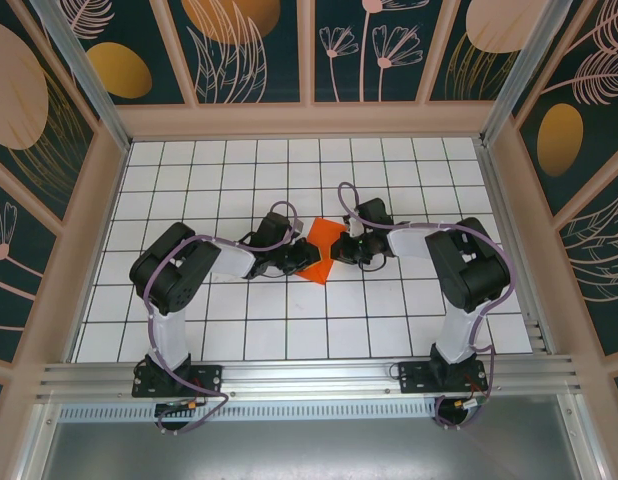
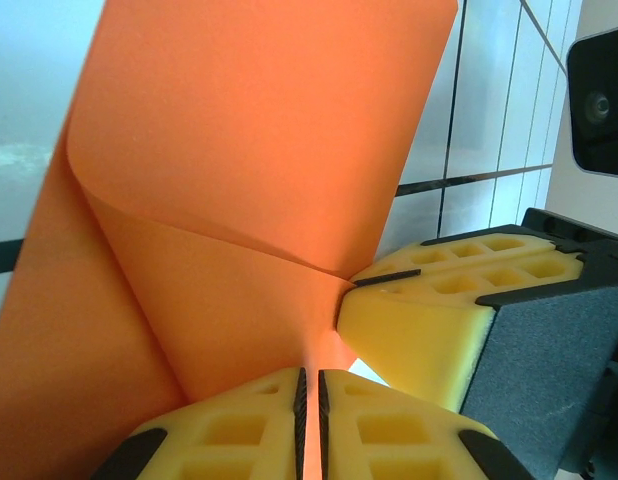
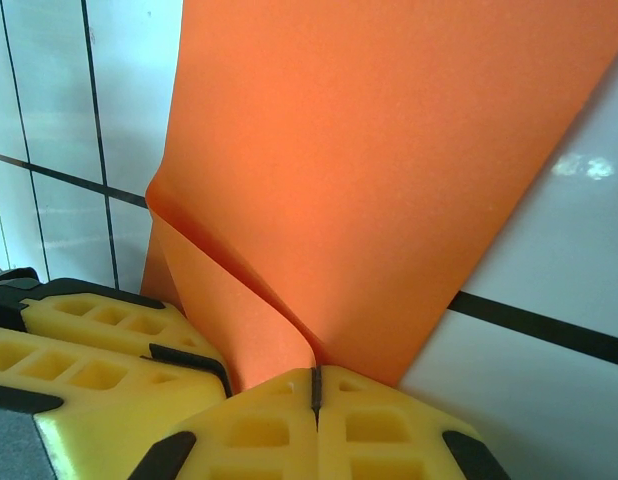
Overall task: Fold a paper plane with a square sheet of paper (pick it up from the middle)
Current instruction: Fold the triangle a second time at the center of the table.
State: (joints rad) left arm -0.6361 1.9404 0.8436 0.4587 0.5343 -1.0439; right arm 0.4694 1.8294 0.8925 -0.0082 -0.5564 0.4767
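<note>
Item under inspection: the square sheet of paper (image 1: 320, 250), located at the middle of the counter (image 1: 229, 180) and partly raised off it. It is gathered into layers; no pointed dart shape has formed.

The left fingers (image 2: 239, 432) are slightly open around a low edge of the sheet, with the paper in the gap between the pads. The right fingers (image 3: 389, 430) are clamped on the sheet from the right side. The two pairs sit just beside each other. Above both pairs the paper bows upward in a soft curl, with no sharp crease visible.

Assessment: a fold is in hand, gathered but not pressed. To do this step well:
- Grip firmly at both pinches.
- Align the edges before flattening.
- Draw the grips apart along the fold line to set a crisp crease.
- Avoid wrist twist. Thin paper held this closely would likely crumple or tear.
</note>
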